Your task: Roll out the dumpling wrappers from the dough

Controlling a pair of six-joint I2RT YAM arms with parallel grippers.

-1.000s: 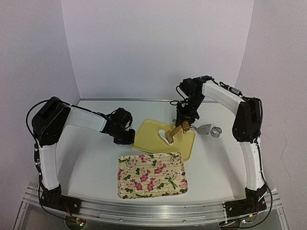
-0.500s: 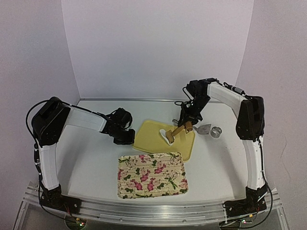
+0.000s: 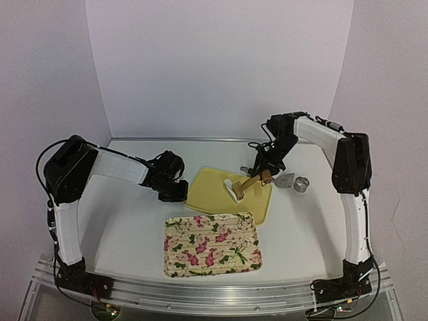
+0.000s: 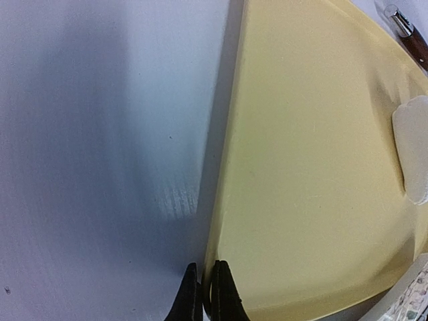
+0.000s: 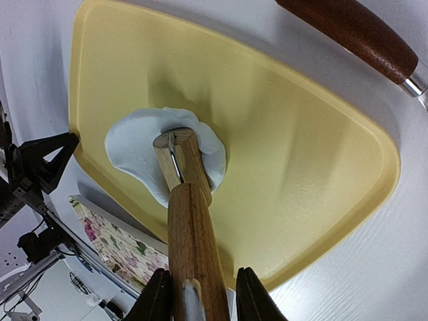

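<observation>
Since a second ago my right wrist has swung slightly rightward and back, taking the rolling pin's handle with it; my left arm has not shifted.

My left gripper (image 4: 204, 284) holds the yellow board's left rim between its two fingers. The tips sit low over the white table (image 4: 100, 167), right at the left edge of the yellow board (image 4: 301, 167). The board spreads ahead and to the right of these fingers. At its far right side, well away from the tips, lies the white dough (image 4: 416, 150). A corner of the floral tray (image 4: 418, 297) shows to the right of the tips, just past the board's near edge.

On the board, the dough (image 5: 137, 144) is a flattened, unevenly rounded patch lying straight ahead of my right fingers. The far end of the rolling pin (image 5: 190, 221) rests on its middle. How thin the patch is I can't judge, since the top view shows it very small.

My right gripper (image 5: 198, 294) is clamped on the pin's wooden handle, one finger (image 5: 157, 297) on each side, with the pin slanting down and away from the fingers to the dough. Ahead and to the right of these fingers, off the board on the table, lies a wooden-handled tool (image 5: 354, 33) with a metal collar. Farther right in the top view, a metal ring (image 3: 301, 184) stands on the table, apart from the board.
</observation>
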